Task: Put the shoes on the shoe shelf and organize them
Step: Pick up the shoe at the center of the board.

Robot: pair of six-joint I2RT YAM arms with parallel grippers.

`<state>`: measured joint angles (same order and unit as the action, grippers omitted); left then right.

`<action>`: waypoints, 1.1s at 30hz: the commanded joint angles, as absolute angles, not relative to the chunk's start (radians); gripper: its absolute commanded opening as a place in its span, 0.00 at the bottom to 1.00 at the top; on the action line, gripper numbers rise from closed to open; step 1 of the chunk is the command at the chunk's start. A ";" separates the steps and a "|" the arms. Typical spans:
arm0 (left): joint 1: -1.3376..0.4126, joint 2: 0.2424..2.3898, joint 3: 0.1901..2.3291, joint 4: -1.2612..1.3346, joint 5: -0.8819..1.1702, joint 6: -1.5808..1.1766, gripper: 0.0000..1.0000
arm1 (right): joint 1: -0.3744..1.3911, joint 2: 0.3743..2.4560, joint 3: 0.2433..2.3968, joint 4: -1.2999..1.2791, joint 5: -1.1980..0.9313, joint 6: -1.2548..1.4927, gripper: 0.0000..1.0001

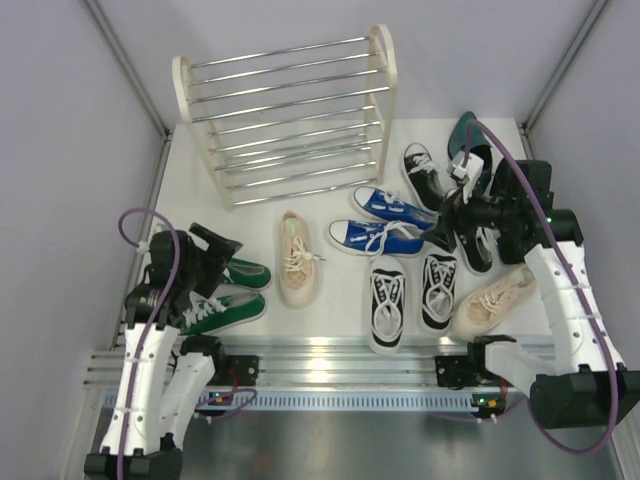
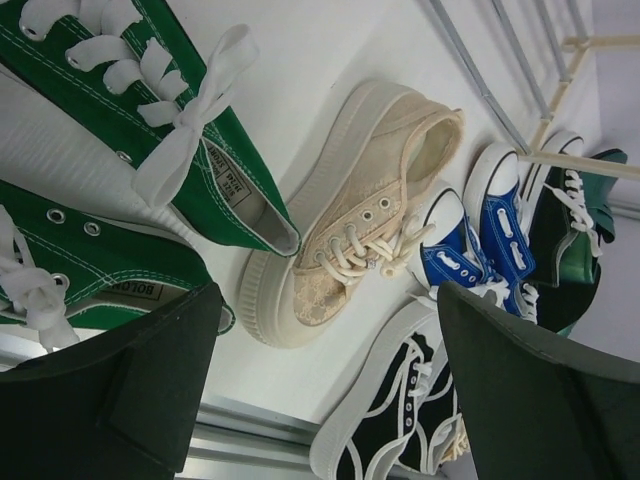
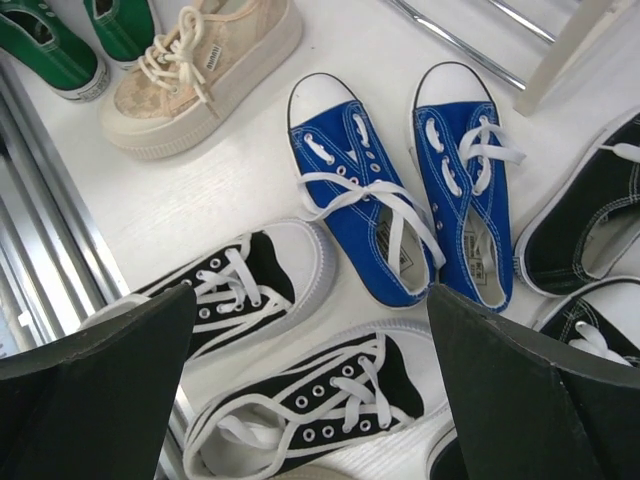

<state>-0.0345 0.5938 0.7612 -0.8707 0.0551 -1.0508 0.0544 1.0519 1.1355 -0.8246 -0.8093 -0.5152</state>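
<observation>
Left gripper (image 2: 328, 300): fingers apart, nothing between them, poised over the green sneakers (image 1: 235, 308) at the near left. Two counted, side by side, long axes across the table (image 1: 340, 290), heels toward its centre. This arm is much the nearer to them, and they are judged its likely first pick. Right gripper (image 3: 310, 300): fingers likewise wide apart and empty, hanging over the right-hand group, with the blue sneakers (image 3: 400, 200) just ahead of the fingertips. Two counted, roughly parallel, heels toward the fingers, toes toward the left arm's side. Black-with-white sneakers (image 1: 387, 300): four counted, two at the near edge lying near-to-far, two farther right, one partly under the right arm. Beige sneakers (image 1: 297, 258): two, well apart, one at centre, one at the near right. Dark green dress shoe (image 1: 468, 135): far right corner, partly hidden; count cannot be confirmed. Shoe shelf (image 1: 385, 70): far centre, no shoe on its rods.
</observation>
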 commanded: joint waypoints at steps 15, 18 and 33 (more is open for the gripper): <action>-0.106 0.833 0.730 -0.675 -0.043 -1.147 0.71 | 0.066 1.019 1.043 -0.738 -0.888 -0.525 1.00; -0.147 0.870 0.709 -0.635 -0.096 -1.169 0.67 | 0.066 1.025 1.042 -0.729 -0.890 -0.520 0.99; -0.305 1.040 0.600 -0.427 -0.317 -1.213 0.60 | 0.066 1.019 1.040 -0.732 -0.868 -0.522 0.99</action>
<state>-0.2905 1.0237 0.6151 -0.5232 -0.2531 -1.2049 0.0563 1.0401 1.0405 -0.7769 -0.8566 -0.5125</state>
